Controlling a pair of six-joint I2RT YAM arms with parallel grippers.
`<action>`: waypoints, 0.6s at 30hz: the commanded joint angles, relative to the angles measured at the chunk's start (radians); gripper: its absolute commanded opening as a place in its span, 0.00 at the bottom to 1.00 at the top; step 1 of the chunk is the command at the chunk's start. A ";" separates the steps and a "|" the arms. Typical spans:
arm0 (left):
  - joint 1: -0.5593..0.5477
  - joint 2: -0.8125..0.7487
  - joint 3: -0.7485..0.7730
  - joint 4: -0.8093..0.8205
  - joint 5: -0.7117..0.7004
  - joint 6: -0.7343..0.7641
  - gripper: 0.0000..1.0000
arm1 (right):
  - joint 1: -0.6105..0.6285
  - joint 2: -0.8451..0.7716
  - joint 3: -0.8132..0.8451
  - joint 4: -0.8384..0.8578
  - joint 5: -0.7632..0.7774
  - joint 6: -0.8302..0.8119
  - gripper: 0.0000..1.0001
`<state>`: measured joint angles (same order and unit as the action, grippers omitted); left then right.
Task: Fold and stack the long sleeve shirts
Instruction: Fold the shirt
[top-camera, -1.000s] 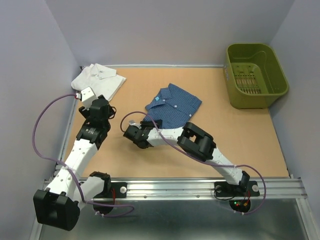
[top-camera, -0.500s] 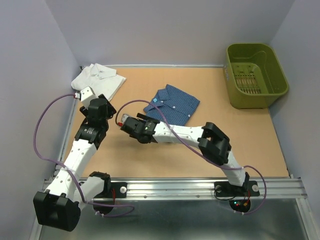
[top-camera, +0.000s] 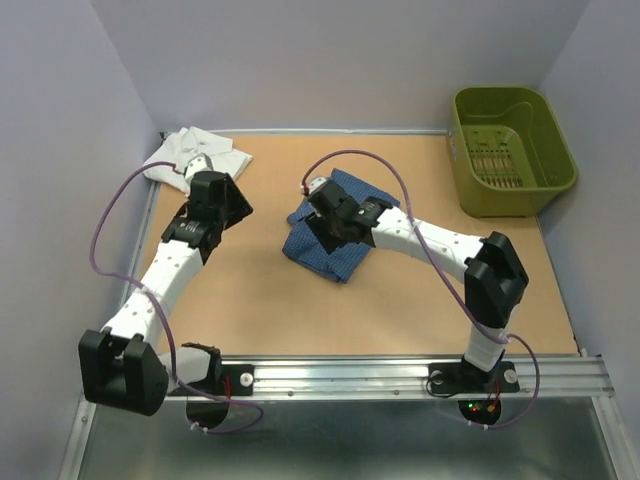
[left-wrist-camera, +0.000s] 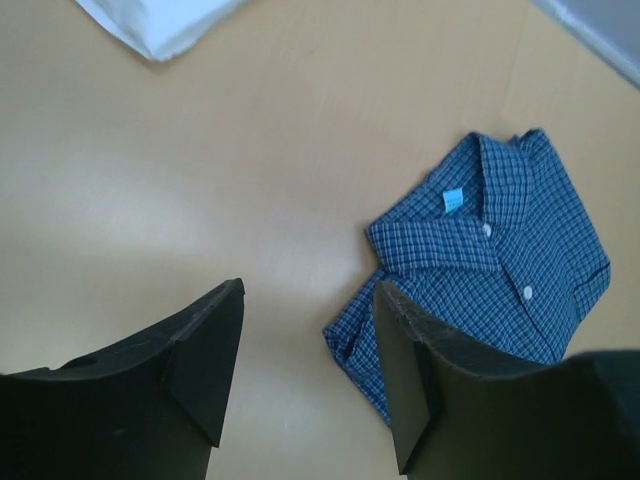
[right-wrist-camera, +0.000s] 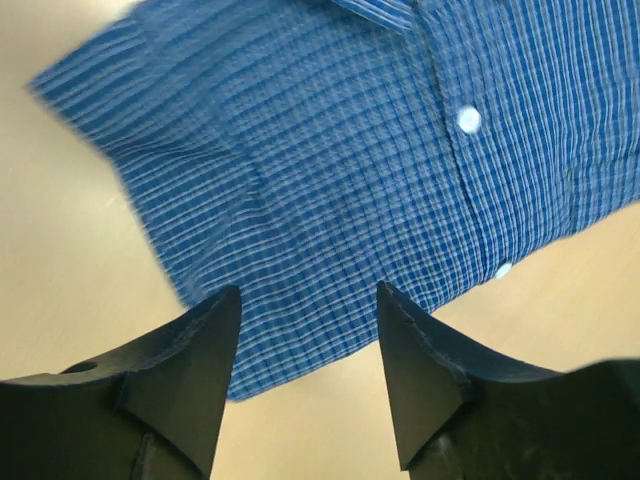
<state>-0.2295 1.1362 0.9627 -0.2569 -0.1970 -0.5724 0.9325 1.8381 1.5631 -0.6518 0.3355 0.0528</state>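
The dark blue checked shirt (top-camera: 335, 255) lies folded mid-table, collar and buttons up (right-wrist-camera: 350, 150). My right gripper (top-camera: 328, 228) hovers just above it, open, with nothing between its fingers (right-wrist-camera: 309, 292). The white shirt (top-camera: 190, 152) lies folded in the back left corner; only one corner of the white shirt (left-wrist-camera: 160, 25) shows in the left wrist view. My left gripper (top-camera: 235, 200) hangs open over bare table between the two shirts, with the blue shirt (left-wrist-camera: 490, 270) off to its right. Nothing sits between the left fingers (left-wrist-camera: 308, 290).
An olive-green plastic basket (top-camera: 512, 150) stands at the back right corner. Grey walls close in the table on three sides. A metal rail (top-camera: 400, 375) with both arm bases runs along the near edge. Purple cables loop off both arms.
The right gripper has opened and swung from left of the blue shirt to over it. The left arm has moved right toward the blue shirt.
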 joint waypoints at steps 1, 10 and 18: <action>-0.042 0.085 0.017 0.004 0.146 -0.030 0.60 | -0.076 -0.085 -0.121 0.107 -0.171 0.143 0.59; -0.271 0.335 0.094 0.079 0.163 -0.150 0.36 | -0.144 -0.117 -0.340 0.256 -0.372 0.246 0.44; -0.277 0.534 0.028 0.171 0.168 -0.251 0.23 | -0.146 -0.069 -0.482 0.297 -0.478 0.294 0.43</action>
<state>-0.5091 1.6165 1.0088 -0.1341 -0.0212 -0.7605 0.7914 1.7565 1.1191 -0.4206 -0.0647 0.3069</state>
